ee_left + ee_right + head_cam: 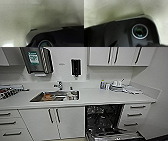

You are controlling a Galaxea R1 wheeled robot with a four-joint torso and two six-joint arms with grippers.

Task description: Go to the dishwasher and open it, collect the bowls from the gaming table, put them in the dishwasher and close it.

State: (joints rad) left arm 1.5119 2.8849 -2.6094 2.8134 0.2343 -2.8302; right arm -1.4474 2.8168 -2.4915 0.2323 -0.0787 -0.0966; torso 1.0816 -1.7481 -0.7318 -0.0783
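Note:
The dishwasher point(103, 119) stands open under the white counter, right of centre in the head view. Its dark inside with wire racks shows, and its door point(112, 135) lies folded down at the lower edge of the picture. The bowls and the gaming table are out of view. Both wrist views look down at a pale speckled floor point(25, 18) past the robot's own dark base point(121, 33).
A steel sink point(56, 96) with dishes in it is set in the counter point(100, 97), a tap behind it. Small items point(117, 87) stand at the back right. White cabinet doors point(53, 122) and drawers point(133, 114) flank the dishwasher. A white wall point(157, 104) closes the right side.

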